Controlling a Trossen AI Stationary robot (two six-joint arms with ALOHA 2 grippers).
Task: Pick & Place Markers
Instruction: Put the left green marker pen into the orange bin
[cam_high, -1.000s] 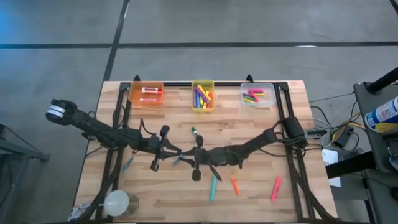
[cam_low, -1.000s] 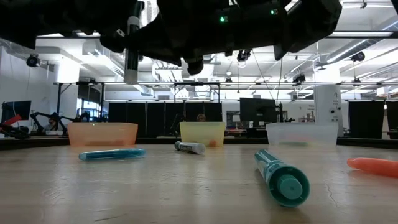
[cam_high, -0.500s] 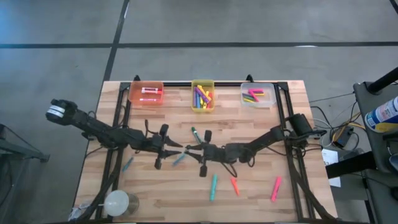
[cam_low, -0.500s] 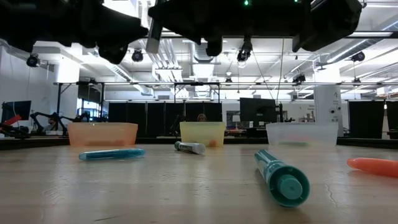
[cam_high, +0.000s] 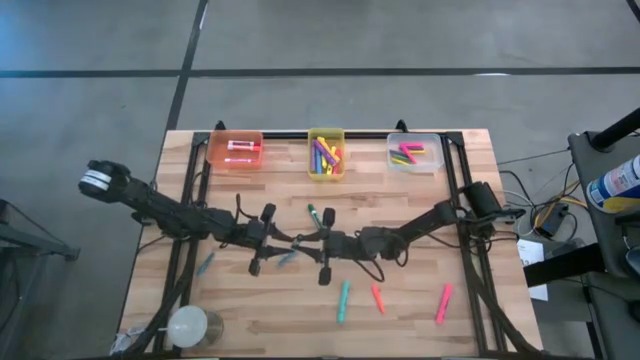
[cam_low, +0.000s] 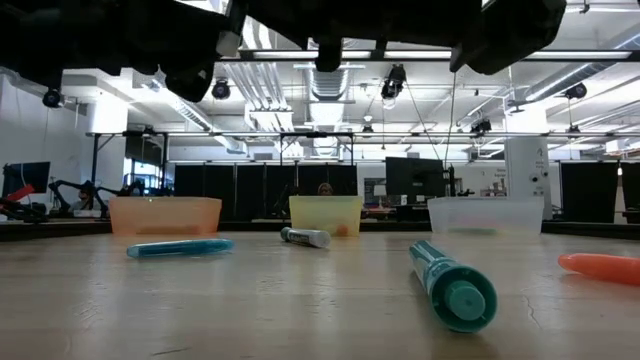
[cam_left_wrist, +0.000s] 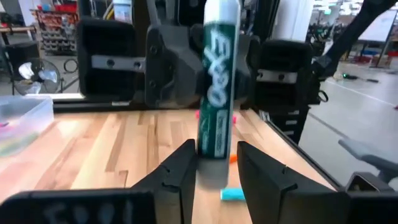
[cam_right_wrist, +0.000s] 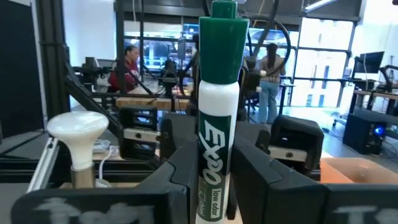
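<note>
An upright white marker (cam_right_wrist: 217, 124) with a green cap and green lettering (cam_left_wrist: 214, 81) stands between both grippers above the table's middle. My left gripper (cam_high: 288, 241) comes from the left and my right gripper (cam_high: 306, 242) from the right, and they face each other. Only my right gripper is shut on the marker. Loose markers lie flat on the wood: green (cam_high: 311, 213), blue (cam_high: 288, 258), teal (cam_high: 205, 263), teal (cam_high: 342, 300), orange (cam_high: 378, 298), pink (cam_high: 443, 302). More markers lie in the three bins. My left gripper has the marker's lower barrel, near its bottom end (cam_left_wrist: 210, 163), loosely between its two fingers. It comes level from the table's left, its fingers across the barrel. The marker is upright and clear of the table. My right gripper pinches the white barrel at the lettering (cam_right_wrist: 212, 198) between its two fingers, coming level from the table's right, across the barrel. The green cap (cam_right_wrist: 224, 43) points up.
Along the far edge stand an orange bin (cam_high: 236, 149), a yellow bin (cam_high: 326, 153) and a clear bin (cam_high: 413, 151). A round white object (cam_high: 188, 325) sits at the near left corner. Bare wood lies between the bins and the grippers.
My right gripper has risen, and now faces my left gripper. The marker shows higher in the low view than a second ago. The loose markers have not moved.
</note>
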